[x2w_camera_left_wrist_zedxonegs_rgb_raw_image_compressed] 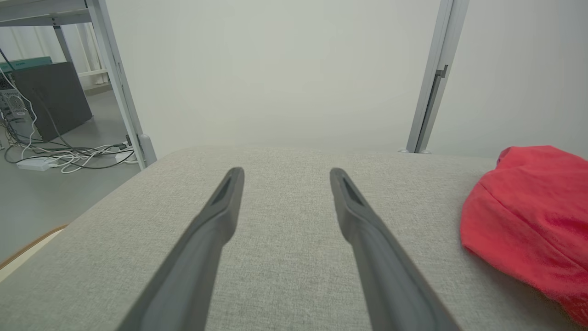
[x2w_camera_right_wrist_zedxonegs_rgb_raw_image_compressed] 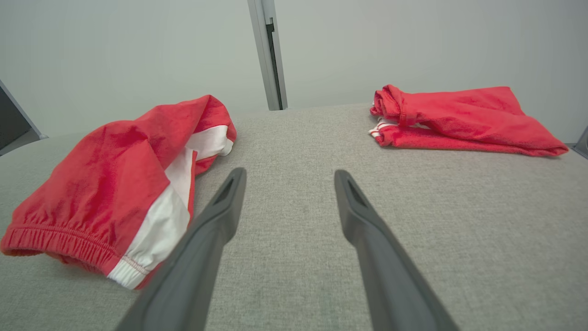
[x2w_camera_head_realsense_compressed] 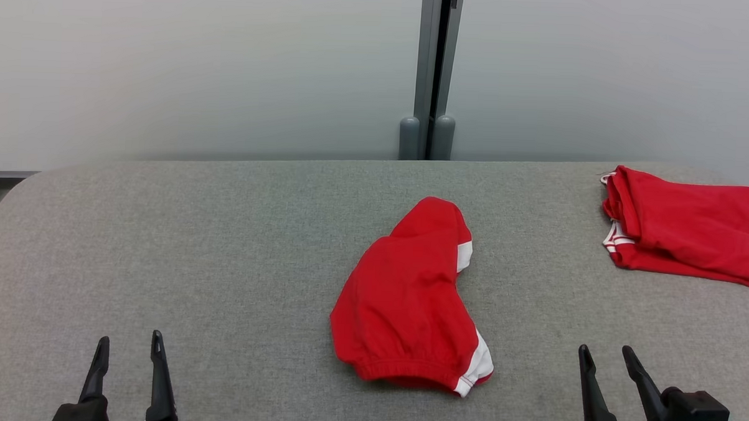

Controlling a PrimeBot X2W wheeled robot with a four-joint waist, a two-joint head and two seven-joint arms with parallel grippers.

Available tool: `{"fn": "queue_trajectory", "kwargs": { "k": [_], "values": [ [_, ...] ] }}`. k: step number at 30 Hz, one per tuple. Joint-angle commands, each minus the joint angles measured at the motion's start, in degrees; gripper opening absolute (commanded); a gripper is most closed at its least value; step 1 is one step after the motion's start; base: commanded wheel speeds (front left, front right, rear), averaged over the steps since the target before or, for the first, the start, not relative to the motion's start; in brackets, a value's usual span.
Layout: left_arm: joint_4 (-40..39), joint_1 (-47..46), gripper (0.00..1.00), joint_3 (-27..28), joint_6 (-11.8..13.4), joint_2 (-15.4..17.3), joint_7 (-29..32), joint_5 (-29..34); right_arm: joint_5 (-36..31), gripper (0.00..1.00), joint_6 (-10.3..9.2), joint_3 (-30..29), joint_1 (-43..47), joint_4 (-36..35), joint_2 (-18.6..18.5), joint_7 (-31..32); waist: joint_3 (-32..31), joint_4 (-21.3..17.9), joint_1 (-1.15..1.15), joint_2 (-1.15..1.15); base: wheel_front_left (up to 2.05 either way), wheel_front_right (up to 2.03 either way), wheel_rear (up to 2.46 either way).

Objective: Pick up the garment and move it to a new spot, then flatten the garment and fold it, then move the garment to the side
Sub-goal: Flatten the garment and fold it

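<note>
The red garment [x2w_camera_head_realsense_compressed: 409, 299] with white side stripes lies crumpled at the middle of the grey fabric table [x2w_camera_head_realsense_compressed: 224, 242], its elastic waistband toward the robot; a second red garment [x2w_camera_head_realsense_compressed: 685, 224], folded, sits well apart at the table's far right edge; the left gripper [x2w_camera_head_realsense_compressed: 130, 339] hovers over bare table, fingers spread and empty; the right gripper [x2w_camera_head_realsense_compressed: 606, 351] is likewise spread wide, holding nothing, near the waistband's white-striped corner.
</note>
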Motion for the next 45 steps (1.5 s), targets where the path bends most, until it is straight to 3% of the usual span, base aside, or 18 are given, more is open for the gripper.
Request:
{"fn": "queue_trajectory", "kwargs": {
  "k": [1, 37, 45],
  "values": [
    [0.04, 0.07, 1.00, 0.23, -0.15, 0.01, -0.24, 0.14, -0.31, 1.00, 0.01, 0.04, 0.25, 0.07, -0.12, -0.28, -0.02, 0.00, 0.00, 0.00, 0.00, 0.00, 0.00],
    [1.37, -0.85, 1.00, 5.54, -4.05, -2.99, -0.25, 5.08, 0.41, 1.00, 0.01, 0.85, -0.71, 1.23, -0.12, -0.40, 0.12, -0.15, 0.00, 0.00, 0.00, 0.00, 0.00],
    [1.27, -1.21, 1.00, 6.07, -4.27, -3.42, -0.25, 5.51, -0.06, 1.00, 0.01, 6.48, -5.10, 0.80, -0.11, 0.04, 0.53, -0.06, 0.00, 0.00, 0.00, 0.00, 0.00]
  ]
}}
